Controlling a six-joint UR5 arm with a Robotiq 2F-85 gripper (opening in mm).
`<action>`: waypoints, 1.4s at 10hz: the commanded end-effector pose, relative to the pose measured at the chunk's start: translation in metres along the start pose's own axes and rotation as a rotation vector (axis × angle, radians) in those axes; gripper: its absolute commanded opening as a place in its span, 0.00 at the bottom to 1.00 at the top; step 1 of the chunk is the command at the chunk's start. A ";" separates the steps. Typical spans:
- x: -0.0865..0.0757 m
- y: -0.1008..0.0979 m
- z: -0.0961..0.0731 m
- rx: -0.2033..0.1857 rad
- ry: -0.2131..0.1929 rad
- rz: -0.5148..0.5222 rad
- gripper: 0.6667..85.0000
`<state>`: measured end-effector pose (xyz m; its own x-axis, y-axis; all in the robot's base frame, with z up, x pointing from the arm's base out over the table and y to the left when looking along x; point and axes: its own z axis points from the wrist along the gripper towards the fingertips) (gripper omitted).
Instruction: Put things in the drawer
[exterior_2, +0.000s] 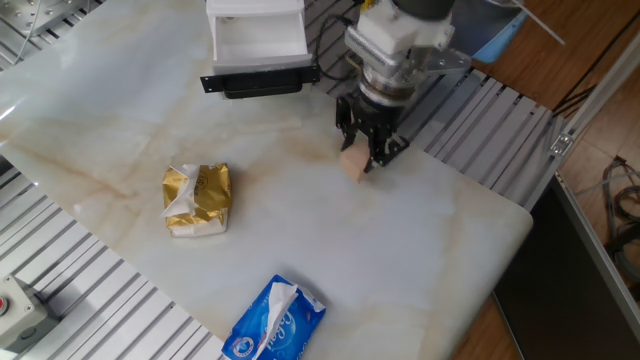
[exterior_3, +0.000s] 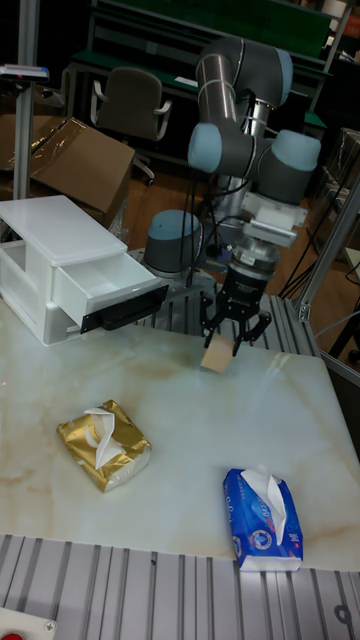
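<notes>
My gripper (exterior_2: 361, 156) (exterior_3: 228, 342) is shut on the small tan wooden cube (exterior_2: 351, 166) (exterior_3: 215, 359), which hangs tilted just above the marble tabletop. The white drawer unit (exterior_2: 256, 12) (exterior_3: 45, 245) stands at the back of the table with its drawer (exterior_2: 258, 46) (exterior_3: 105, 285) pulled out and open. The drawer's black front (exterior_2: 260, 80) faces the table. The gripper and cube are to the right of the open drawer, a short way from its front corner.
A gold foil packet (exterior_2: 198, 198) (exterior_3: 103, 443) lies left of centre on the table. A blue-and-white tissue pack (exterior_2: 275, 320) (exterior_3: 262, 518) lies near the front edge. Ribbed metal rails (exterior_2: 500, 120) border the marble top, and the table edge drops off on the right.
</notes>
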<state>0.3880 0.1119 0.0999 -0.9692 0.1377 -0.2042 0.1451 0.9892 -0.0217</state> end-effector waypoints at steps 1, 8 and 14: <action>-0.008 -0.027 -0.043 0.006 0.015 -0.058 0.00; -0.005 -0.092 -0.093 0.001 0.066 -0.167 0.00; -0.001 -0.093 -0.111 -0.021 0.055 -0.152 0.00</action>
<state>0.3561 0.0242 0.2020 -0.9901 -0.0131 -0.1394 -0.0062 0.9987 -0.0496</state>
